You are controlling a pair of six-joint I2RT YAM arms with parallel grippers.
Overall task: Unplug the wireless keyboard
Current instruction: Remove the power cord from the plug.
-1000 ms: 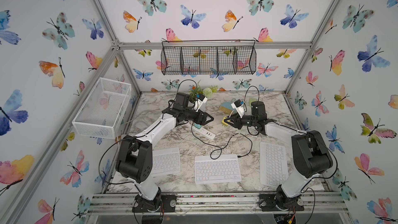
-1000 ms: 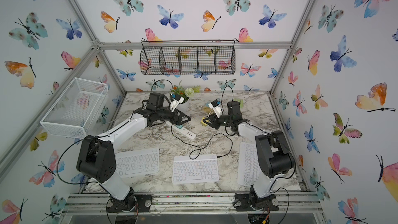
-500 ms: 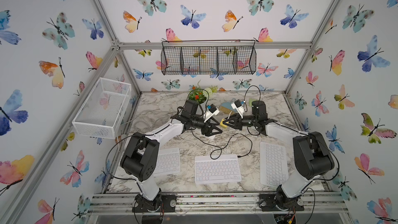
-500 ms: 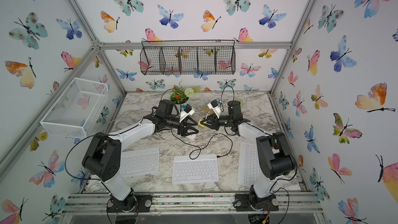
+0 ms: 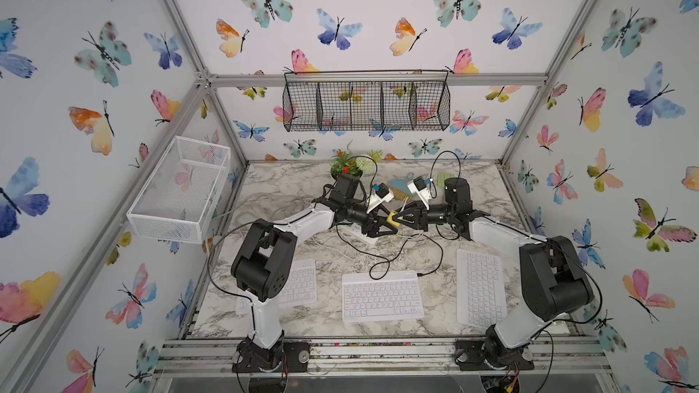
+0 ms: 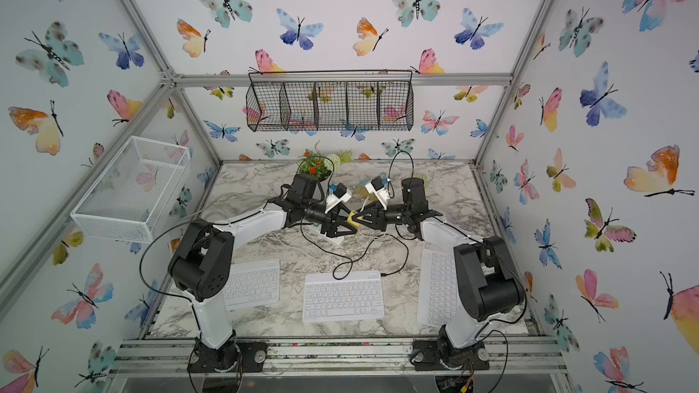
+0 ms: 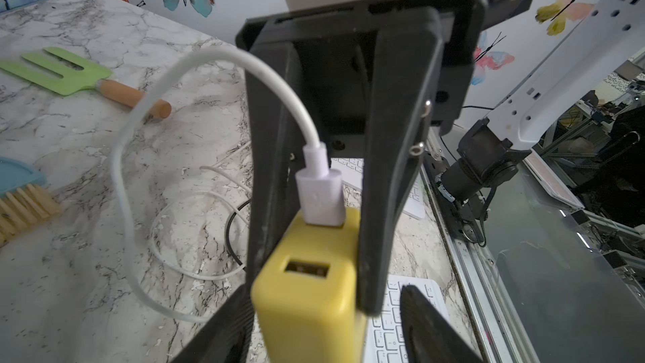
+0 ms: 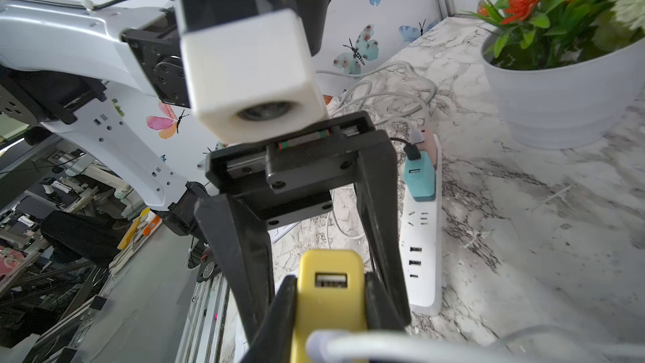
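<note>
Your right end effector [image 8: 330, 286] is pinching the yellow charger [image 7: 307, 305]; your left end effector [image 7: 323, 289] is standing spread around it. The white plug [image 7: 319, 197] is sitting in the charger's farther port, so you are risking squeezing the charger instead.

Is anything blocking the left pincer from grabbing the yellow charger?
Nothing visible does. The left pincer has its fingers either side of the yellow charger, with a gap on one side. The right pincer holds the charger, with the white plug in it.
</note>
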